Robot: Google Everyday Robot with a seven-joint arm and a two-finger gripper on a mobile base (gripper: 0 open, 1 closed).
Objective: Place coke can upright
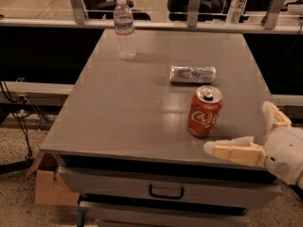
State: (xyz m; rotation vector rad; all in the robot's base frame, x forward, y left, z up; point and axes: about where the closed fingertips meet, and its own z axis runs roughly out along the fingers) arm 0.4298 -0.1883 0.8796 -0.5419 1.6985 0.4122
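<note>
The red aluminium coke can [204, 111] stood upright near the front right of the flat grey table [118, 112], just beside the cream two-finger gripper [238, 127], whose fingers were spread apart, holding nothing.

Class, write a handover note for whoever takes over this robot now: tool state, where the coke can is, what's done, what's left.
Tool: open, at the near right edge of the table, not touching the coke can.
Coke can: upright on the table, nearer than the silver can lying on its side.
Done: can stands upright.
Left: probably only pulling the arm clear without knocking it.
</note>
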